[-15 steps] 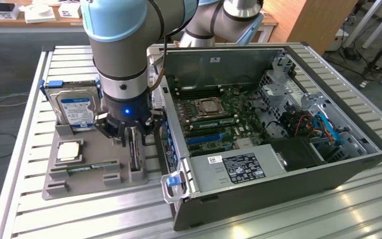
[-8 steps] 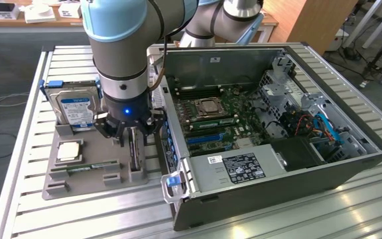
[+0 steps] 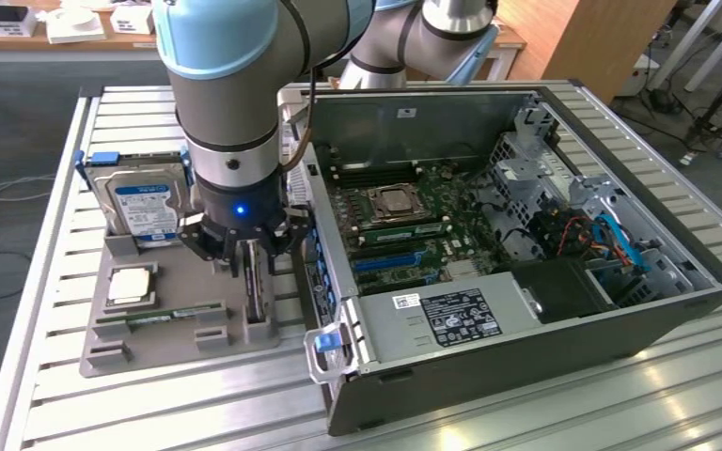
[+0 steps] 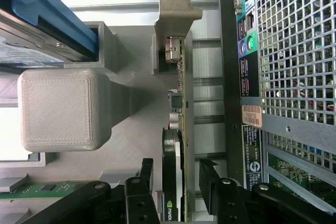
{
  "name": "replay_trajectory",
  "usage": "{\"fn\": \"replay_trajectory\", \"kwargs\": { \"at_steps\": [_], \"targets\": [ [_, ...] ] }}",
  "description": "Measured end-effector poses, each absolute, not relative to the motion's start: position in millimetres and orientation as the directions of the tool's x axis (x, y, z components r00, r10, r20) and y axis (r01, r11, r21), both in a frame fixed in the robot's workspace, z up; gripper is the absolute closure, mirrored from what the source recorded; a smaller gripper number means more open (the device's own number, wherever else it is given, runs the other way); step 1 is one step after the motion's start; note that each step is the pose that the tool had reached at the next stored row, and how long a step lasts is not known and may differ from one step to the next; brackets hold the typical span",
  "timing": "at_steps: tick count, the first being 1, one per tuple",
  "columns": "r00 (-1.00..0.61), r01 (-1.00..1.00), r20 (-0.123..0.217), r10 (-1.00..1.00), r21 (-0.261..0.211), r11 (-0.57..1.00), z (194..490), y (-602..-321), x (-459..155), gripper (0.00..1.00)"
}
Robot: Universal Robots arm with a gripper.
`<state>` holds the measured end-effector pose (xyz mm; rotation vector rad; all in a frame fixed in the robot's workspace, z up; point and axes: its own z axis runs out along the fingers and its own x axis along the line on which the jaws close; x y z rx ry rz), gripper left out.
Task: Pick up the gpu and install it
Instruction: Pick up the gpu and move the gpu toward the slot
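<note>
Robot lines up on graphics card: the arm's hand point(image 3: 251, 261) hung over the gpu point(image 4: 182, 124) on the table point(image 3: 123, 413), wide open w/ nothing in its grasp. The card stood on edge in a slot of the grey printed holder point(image 3: 148, 349), just beside the open PC case point(image 3: 662, 310), its pale metal bracket point(image 4: 176, 9) at one end, away from the hand. In the wrist view the two black fingers point(image 4: 146, 179) straddled the card's thin edge, one per side, w/ a gap showing btwn each and the board, so no contact appeared made. A hard drive point(image 3: 146, 202), a CPU point(image 3: 129, 285) and a RAM stick point(image 3: 161, 318) sat in other bays of the same holder, apart from the hand. On this evidence the pick-up step was in hand: aligned for the grasp but not gripped. Install had not begun, and the blue slot point(image 3: 393, 264) on the case's board looked free. The grasp seemed to call for a squeeze across the card's flat faces, centred so the black cooler point(image 4: 170, 156) on one face didn't skew it. It would then need a straight lift clear of the slot walls; a tilted pull could bind the board in the holder.
</note>
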<state>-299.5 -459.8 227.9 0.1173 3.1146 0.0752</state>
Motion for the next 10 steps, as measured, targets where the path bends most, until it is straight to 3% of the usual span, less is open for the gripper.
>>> {"fn": "replay_trajectory", "kwargs": {
  "at_steps": [1, 7, 10],
  "targets": [
    [-0.997, 0.075, -0.022, 0.076, 0.049, 0.996, 227.9, -459.8, -299.5, 0.52],
    [-0.997, 0.075, -0.022, 0.076, 0.049, 0.996, 227.9, -459.8, -299.4, 0.54],
    [-0.997, 0.075, -0.022, 0.076, 0.049, 0.996, 227.9, -459.8, -299.5, 0.67]
  ]
}}
